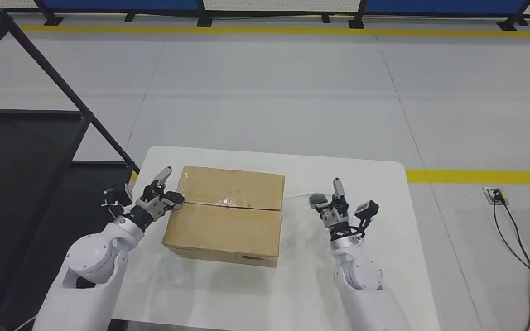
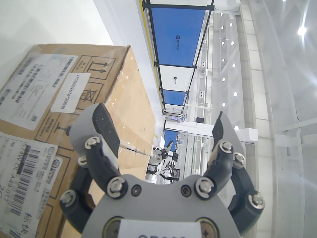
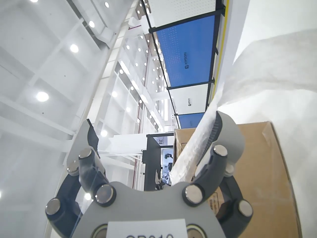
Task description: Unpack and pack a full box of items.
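Note:
A closed, taped cardboard box [image 1: 225, 215] sits on the left half of the white table [image 1: 364, 170]. My left gripper [image 1: 168, 187] stands open at the box's left end, one finger against the labelled side [image 2: 74, 87] near the top seam. In the left wrist view this gripper [image 2: 163, 130] has nothing between its pads. My right gripper [image 1: 352, 199] stands open a short way off the box's right end [image 3: 260, 174]. A whitish strip of film or tape [image 3: 198, 144] lies along one finger of the right gripper [image 3: 156, 132], and a thin strand [image 1: 302, 197] runs from it back to the box.
A black metal frame [image 1: 50, 157] stands just off the table's left side. The table has bare room in front of and to the right of the box. A yellow floor line [image 1: 468, 176] and a cable [image 1: 509, 232] lie beyond the right edge.

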Controlling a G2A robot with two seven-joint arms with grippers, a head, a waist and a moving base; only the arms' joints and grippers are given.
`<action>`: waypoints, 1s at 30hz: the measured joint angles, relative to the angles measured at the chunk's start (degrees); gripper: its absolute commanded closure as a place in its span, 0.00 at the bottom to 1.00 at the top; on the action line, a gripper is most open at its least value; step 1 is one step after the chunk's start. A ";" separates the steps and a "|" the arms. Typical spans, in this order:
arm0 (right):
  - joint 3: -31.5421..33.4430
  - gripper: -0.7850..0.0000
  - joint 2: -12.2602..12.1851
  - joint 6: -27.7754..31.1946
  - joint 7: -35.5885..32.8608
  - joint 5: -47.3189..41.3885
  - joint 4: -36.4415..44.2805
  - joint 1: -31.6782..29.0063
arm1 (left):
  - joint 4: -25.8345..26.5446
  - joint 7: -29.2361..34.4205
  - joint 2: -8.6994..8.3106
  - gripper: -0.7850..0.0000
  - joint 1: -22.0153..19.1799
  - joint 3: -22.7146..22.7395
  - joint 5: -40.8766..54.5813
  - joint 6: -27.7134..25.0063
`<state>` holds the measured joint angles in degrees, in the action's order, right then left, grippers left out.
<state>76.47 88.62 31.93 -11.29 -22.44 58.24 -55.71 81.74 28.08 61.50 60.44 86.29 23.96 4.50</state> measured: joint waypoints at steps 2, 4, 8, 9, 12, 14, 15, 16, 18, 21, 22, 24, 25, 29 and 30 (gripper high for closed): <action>-0.66 0.00 0.23 1.72 2.51 1.47 1.45 -0.93 | 0.10 0.07 -0.01 0.00 0.23 0.19 0.11 -0.05; -1.21 0.00 0.40 2.85 5.11 3.25 3.62 -2.45 | 0.25 0.18 -0.01 0.00 0.48 0.29 0.25 -0.10; -2.01 0.00 0.48 3.81 7.40 6.02 8.81 -6.07 | 0.52 0.46 0.02 0.00 0.83 0.32 0.47 -0.20; -2.07 0.00 0.45 3.95 7.40 6.43 10.03 -7.00 | 0.55 0.55 0.02 0.00 0.88 0.34 0.53 -0.26; -2.12 0.00 0.29 4.55 7.11 7.66 14.16 -10.10 | 0.58 0.85 0.04 0.00 0.99 0.38 0.69 -0.33; -2.06 0.00 0.20 4.80 7.18 8.62 16.22 -11.45 | 0.63 1.09 0.04 0.00 1.05 0.39 0.77 -0.45; -2.09 0.00 0.17 4.83 7.39 9.34 17.15 -11.99 | 0.66 1.22 0.05 0.00 1.09 0.39 0.80 -0.52; -2.18 0.00 0.16 4.56 7.89 10.44 18.18 -12.47 | 0.71 1.40 0.05 0.00 1.15 0.39 0.83 -0.62; -2.46 0.00 0.21 3.33 9.15 12.21 19.28 -12.54 | 0.81 1.66 0.05 0.00 1.26 0.43 0.85 -0.76; -3.14 0.00 0.41 0.42 11.32 14.79 19.71 -11.37 | 1.06 2.02 0.00 0.00 1.53 0.81 1.01 -0.96; -3.28 0.00 0.46 -0.50 11.68 15.26 19.52 -10.86 | 1.12 2.11 -0.02 0.00 1.62 1.00 1.10 -1.02; -3.47 0.00 0.53 -2.76 12.19 16.21 18.83 -9.63 | 1.19 2.27 -0.08 0.00 1.83 1.50 1.31 -1.16; -3.54 0.00 0.57 -4.38 12.50 16.77 18.27 -8.71 | 1.23 2.36 -0.12 0.00 2.01 1.88 1.50 -1.25; -4.16 0.00 0.83 -8.47 13.53 18.01 16.24 -5.82 | 1.36 2.65 -0.27 0.00 2.68 2.97 1.69 -1.38; -4.33 0.00 0.91 -8.88 13.95 18.09 15.72 -5.24 | 1.41 2.71 -0.29 0.00 2.82 3.14 1.73 -1.40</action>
<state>72.14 89.53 23.05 2.66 -4.35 73.96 -60.96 83.14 30.79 61.20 63.26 89.42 25.69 3.10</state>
